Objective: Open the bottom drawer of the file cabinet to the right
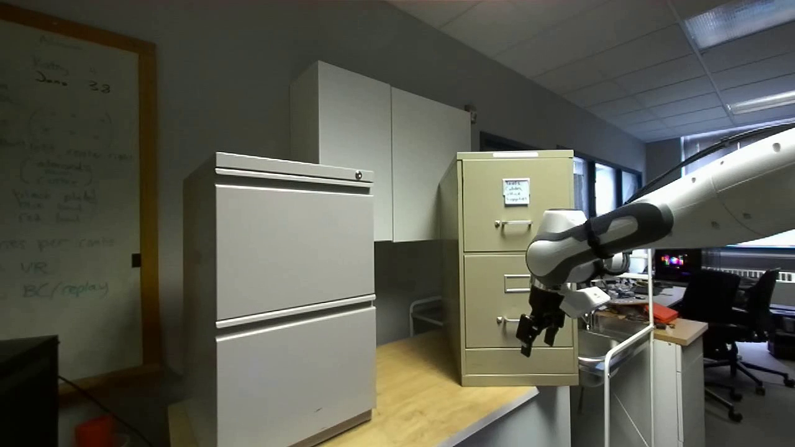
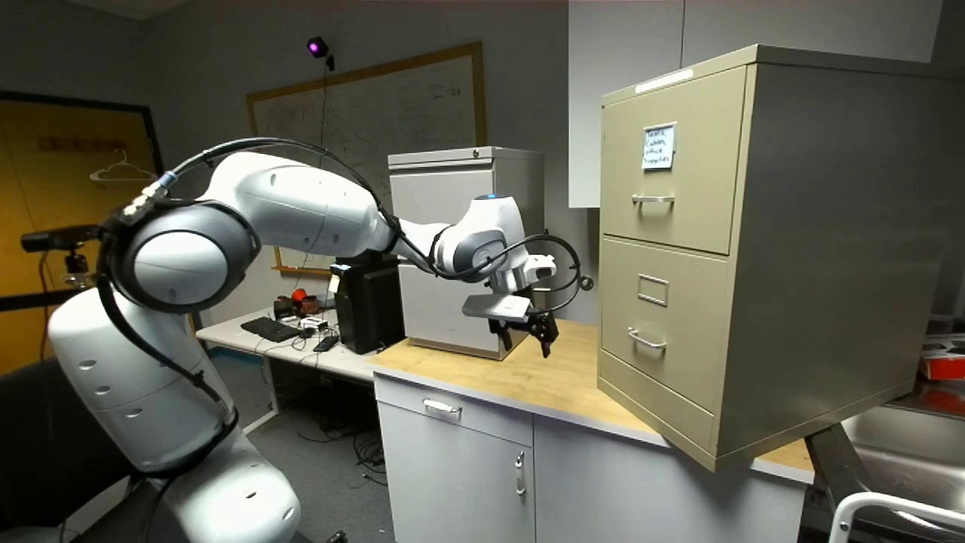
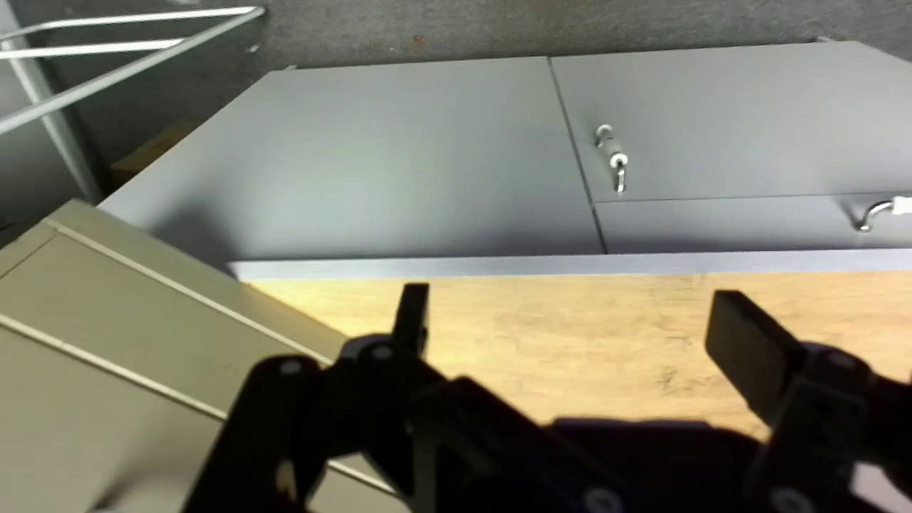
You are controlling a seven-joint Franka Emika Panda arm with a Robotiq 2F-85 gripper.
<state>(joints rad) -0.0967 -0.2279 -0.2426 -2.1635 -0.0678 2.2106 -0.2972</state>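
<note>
We find the black tool (image 3: 572,313), jaws spread apart, near the closed bottom drawer (image 2: 665,318) of the beige file cabinet (image 2: 784,256). Above the tool, a handwritten label (image 2: 659,147) reads "Cables, office supplies"; its top line is blurred.

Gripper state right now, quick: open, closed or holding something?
Gripper: open, fingers wide apart in the wrist view, nothing held between them.

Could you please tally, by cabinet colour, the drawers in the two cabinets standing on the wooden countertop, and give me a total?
Beige file cabinet: 2 drawers, the upper beige drawer and the bottom drawer
Light-grey cabinet: 2 drawers, the upper grey drawer and the lower grey drawer
Total: 4 drawers
</note>
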